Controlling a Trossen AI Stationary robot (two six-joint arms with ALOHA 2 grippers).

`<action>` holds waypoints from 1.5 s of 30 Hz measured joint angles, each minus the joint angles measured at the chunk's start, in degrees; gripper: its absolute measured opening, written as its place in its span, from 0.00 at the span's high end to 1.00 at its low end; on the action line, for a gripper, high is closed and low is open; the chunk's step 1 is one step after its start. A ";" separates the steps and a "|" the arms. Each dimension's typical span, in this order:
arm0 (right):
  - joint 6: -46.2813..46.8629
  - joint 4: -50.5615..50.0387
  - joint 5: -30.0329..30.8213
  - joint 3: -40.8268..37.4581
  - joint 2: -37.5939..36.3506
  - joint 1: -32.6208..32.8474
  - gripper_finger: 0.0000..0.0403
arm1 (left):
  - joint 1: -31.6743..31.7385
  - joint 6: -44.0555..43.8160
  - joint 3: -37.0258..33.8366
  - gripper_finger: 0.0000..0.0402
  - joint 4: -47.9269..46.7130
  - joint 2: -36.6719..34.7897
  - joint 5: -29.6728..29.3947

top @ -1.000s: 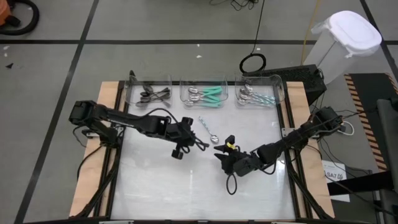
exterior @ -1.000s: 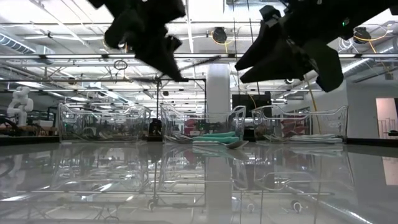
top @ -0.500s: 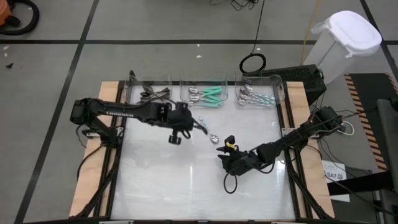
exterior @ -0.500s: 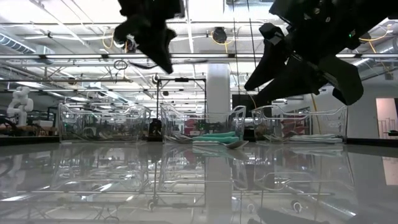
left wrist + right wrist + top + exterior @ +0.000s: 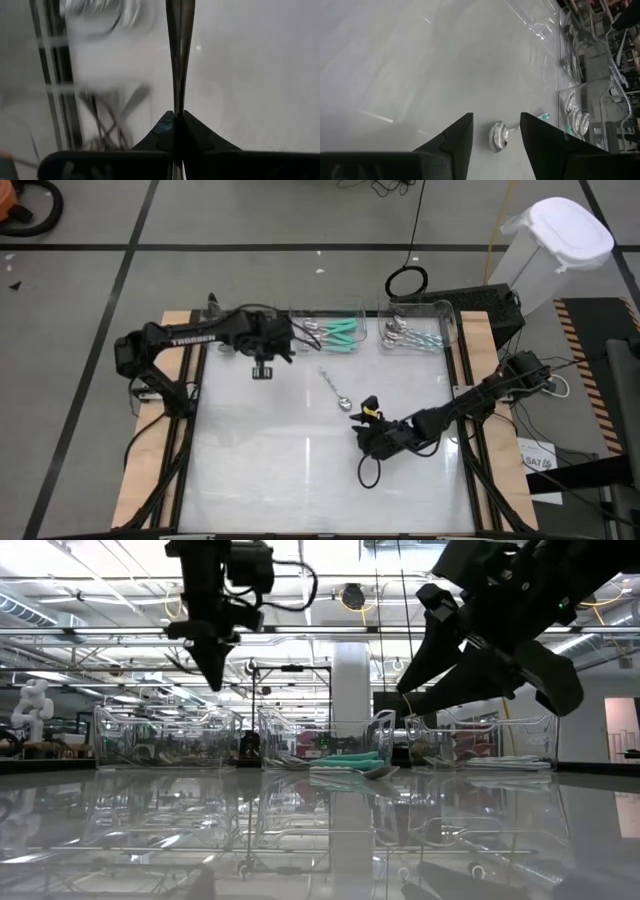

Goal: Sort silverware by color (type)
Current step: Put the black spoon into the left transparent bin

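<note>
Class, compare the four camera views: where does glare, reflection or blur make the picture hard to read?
Low view: the glossy table mirrors the ceiling lights and the clear bins. Left wrist view: the background is smeared, only the dark utensil pinched in the left gripper is crisp. Right wrist view: streaks of glare cross the table, yet the spoon reads clearly. High view: only faint streaks on the tabletop.

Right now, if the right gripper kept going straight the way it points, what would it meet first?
Most likely the loose spoon on the table: the right wrist view shows its shiny bowl between the open right gripper fingertips, just ahead. The clear bins stand farther off. How near the spoon is remains unclear.
</note>
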 joint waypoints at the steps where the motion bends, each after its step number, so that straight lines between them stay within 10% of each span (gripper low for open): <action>1: -0.20 0.00 0.01 0.00 0.00 -0.26 0.61 | 1.16 -0.29 0.00 0.97 -0.81 0.00 0.00; 27: 0.11 -3.51 -4.70 0.00 0.00 -5.25 0.61 | 34.12 11.23 -1.20 0.97 2.45 -0.59 12.79; 45: 0.08 -3.26 -4.43 0.00 0.00 -5.20 0.61 | 36.86 13.44 -1.20 0.96 2.41 10.94 7.27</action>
